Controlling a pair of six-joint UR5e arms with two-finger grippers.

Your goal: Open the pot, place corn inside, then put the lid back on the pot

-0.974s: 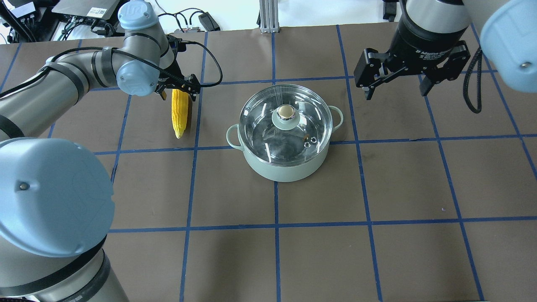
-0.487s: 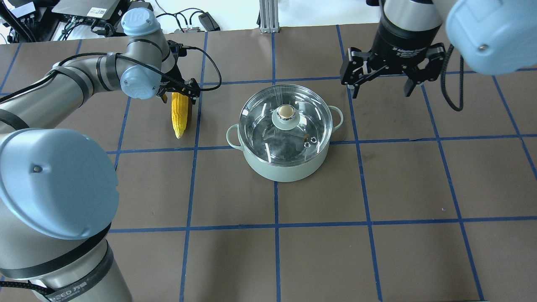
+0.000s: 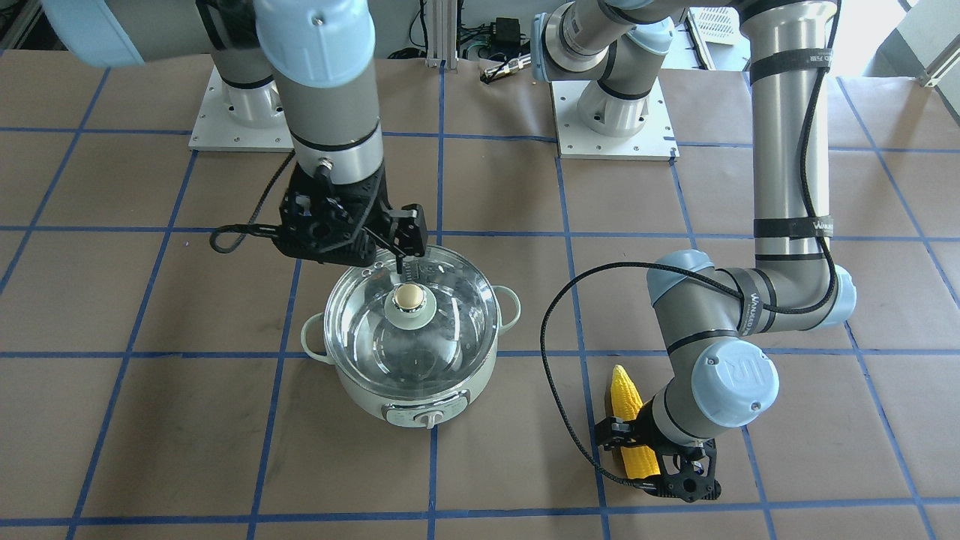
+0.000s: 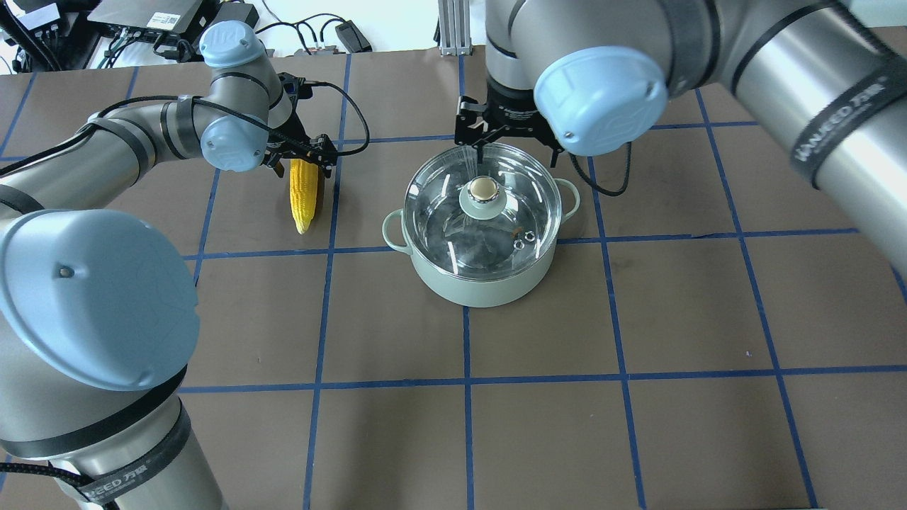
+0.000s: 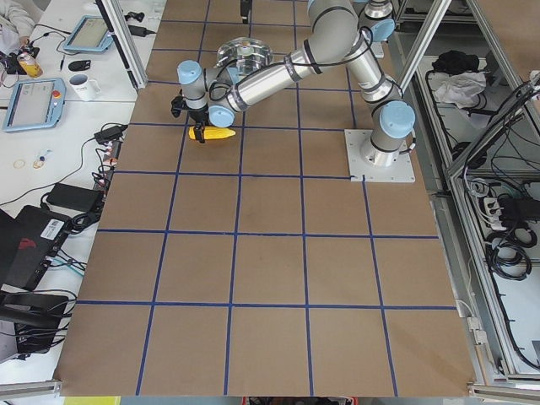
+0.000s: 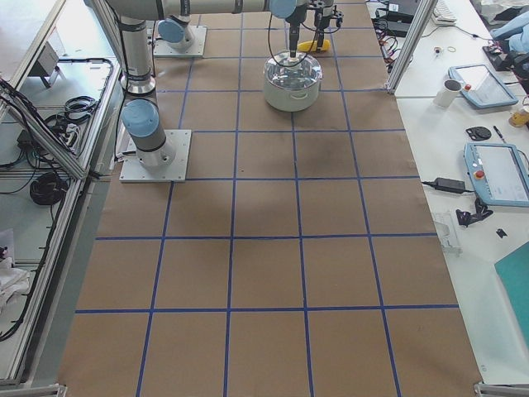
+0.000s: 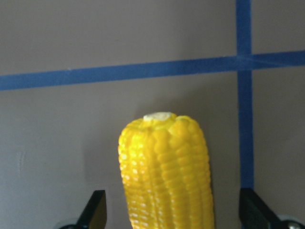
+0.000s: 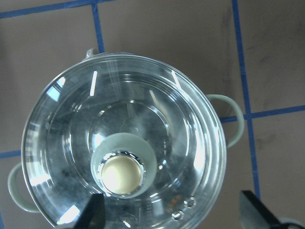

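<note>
The mint-green pot (image 4: 482,287) stands mid-table with its glass lid (image 4: 446,219) on, the beige knob (image 4: 484,188) in the lid's centre. My right gripper (image 4: 506,140) is open and hovers above the pot's far rim; in the right wrist view the knob (image 8: 121,174) lies below, nearer the left fingertip. The yellow corn (image 4: 302,202) lies on the table left of the pot. My left gripper (image 4: 303,164) is open and straddles the corn's thick end. In the left wrist view the corn (image 7: 164,167) sits between the fingers (image 7: 95,212), with a gap on each side.
The left arm's black cable (image 3: 559,360) loops over the table between pot and corn. Both arms' base plates (image 3: 615,142) stand on the robot's side. A metal post (image 4: 453,28) and cables sit at the far table edge.
My right arm has swung left from the table's back right to above the pot's far rim, still open. The left gripper stays at the corn's thick end.
</note>
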